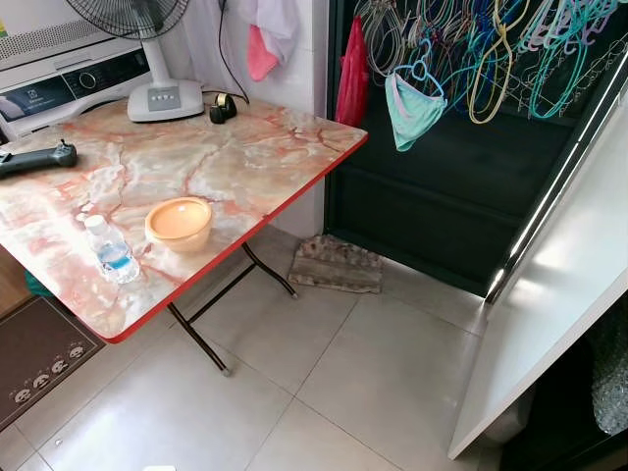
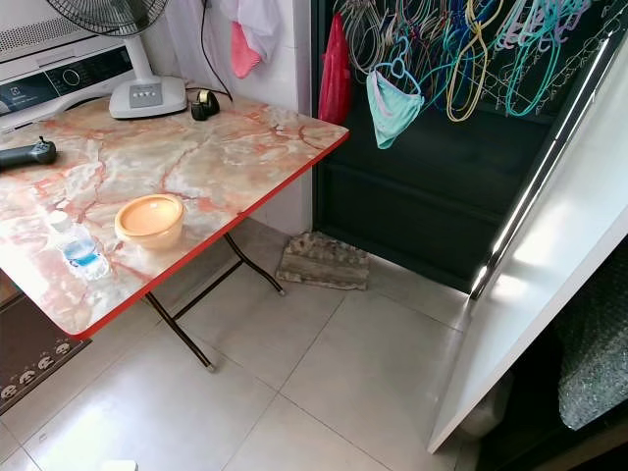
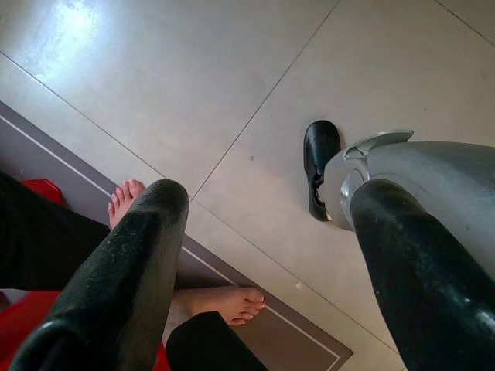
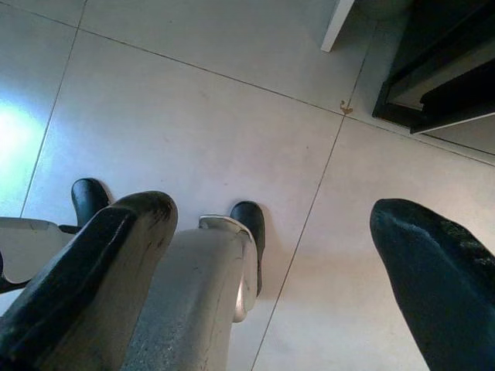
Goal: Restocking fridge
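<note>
A small clear water bottle with a blue label stands near the front edge of the marble-patterned folding table, beside an orange bowl. On the right the white fridge door stands swung open, with the dark inside of the fridge behind it. Both arms hang idle over the tiled floor. My left gripper is open with nothing between its fingers. My right gripper is open too, above my own legs and near the door's bottom corner.
A fan, a black tape roll and a dark handheld device share the table. A washing machine stands behind it. A folded mat lies by the dark doorway under hangers. A person's bare feet are close behind my left side.
</note>
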Available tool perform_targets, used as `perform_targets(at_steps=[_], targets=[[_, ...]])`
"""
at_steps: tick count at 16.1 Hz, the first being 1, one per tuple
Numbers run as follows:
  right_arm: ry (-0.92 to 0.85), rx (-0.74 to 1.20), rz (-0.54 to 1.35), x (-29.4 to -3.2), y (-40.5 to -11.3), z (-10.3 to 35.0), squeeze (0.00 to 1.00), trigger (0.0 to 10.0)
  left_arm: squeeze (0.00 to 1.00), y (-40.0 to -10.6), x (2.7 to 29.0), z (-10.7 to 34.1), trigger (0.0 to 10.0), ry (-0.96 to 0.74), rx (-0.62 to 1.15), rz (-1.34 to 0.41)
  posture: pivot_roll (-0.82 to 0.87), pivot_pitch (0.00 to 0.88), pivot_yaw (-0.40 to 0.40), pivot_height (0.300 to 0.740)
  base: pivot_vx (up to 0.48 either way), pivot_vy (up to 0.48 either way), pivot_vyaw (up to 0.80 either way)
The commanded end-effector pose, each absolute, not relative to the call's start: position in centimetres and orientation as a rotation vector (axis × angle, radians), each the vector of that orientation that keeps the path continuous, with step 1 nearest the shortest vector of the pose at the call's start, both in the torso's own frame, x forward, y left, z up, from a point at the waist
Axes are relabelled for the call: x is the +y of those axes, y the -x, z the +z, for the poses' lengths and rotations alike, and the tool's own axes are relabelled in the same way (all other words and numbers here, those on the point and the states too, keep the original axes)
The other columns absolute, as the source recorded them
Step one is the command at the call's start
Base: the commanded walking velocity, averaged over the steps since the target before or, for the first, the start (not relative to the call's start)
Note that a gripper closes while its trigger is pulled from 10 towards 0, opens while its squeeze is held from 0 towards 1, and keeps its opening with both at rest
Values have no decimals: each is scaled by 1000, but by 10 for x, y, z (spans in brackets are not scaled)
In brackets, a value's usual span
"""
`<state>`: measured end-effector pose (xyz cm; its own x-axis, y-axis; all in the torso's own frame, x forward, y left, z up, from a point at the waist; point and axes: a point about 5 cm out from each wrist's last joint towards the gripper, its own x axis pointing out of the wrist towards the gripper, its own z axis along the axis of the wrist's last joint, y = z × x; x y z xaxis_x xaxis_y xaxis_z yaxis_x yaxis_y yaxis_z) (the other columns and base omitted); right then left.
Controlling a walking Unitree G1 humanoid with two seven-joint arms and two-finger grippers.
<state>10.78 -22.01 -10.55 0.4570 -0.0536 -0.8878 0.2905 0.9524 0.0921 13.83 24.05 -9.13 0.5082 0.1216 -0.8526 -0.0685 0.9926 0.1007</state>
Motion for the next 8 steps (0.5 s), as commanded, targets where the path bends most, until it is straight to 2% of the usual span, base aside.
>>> perform_targets(at_steps=[1, 8], targets=[[-247, 1084, -215, -219, -107, -106, 0, 10000, 0, -137, 240, -92, 10000, -63, 1047, 111, 54, 0, 2, 740, 0, 0, 0], [-281, 1068, -222, -219, -112, -105, 0, 10000, 0, -143, 240, -90, 10000, -45, 1020, 127, 41, 0, -17, 740, 0, 0, 0]])
